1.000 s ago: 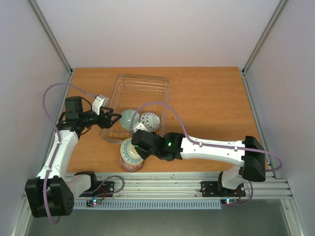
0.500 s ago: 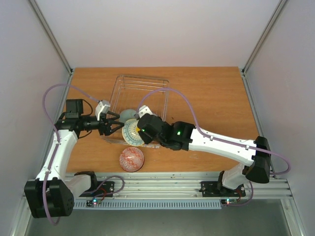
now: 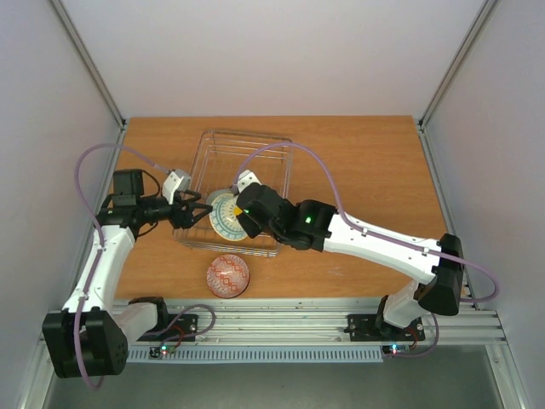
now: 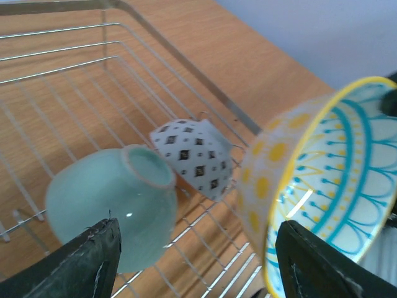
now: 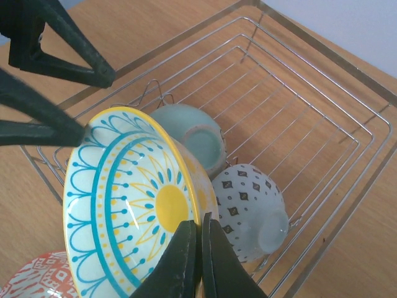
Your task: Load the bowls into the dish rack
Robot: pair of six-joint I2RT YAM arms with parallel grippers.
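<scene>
My right gripper [image 5: 200, 218] is shut on the rim of the cream-yellow bowl [image 5: 133, 198] with the teal-yellow inside, held on edge over the near left part of the dish rack [image 3: 255, 141]. The bowl also shows in the top view [image 3: 226, 216] and the left wrist view [image 4: 322, 180]. A mint green bowl [image 5: 193, 138] and a white dark-speckled bowl [image 5: 251, 208] lie in the rack. My left gripper [image 3: 194, 210] is open and empty at the rack's left side, beside the held bowl. A red patterned bowl [image 3: 228, 276] sits upright on the table, near the rack's front.
The wooden table [image 3: 366, 170] is bounded by white walls and metal posts at the back corners. The rack's wire walls [image 5: 347, 93] stand around the bowls. Purple cables loop over both arms.
My right gripper has carried the cream-yellow bowl from on top of the red bowl up and back over the rack. My left gripper has shifted slightly at the rack's left side.
</scene>
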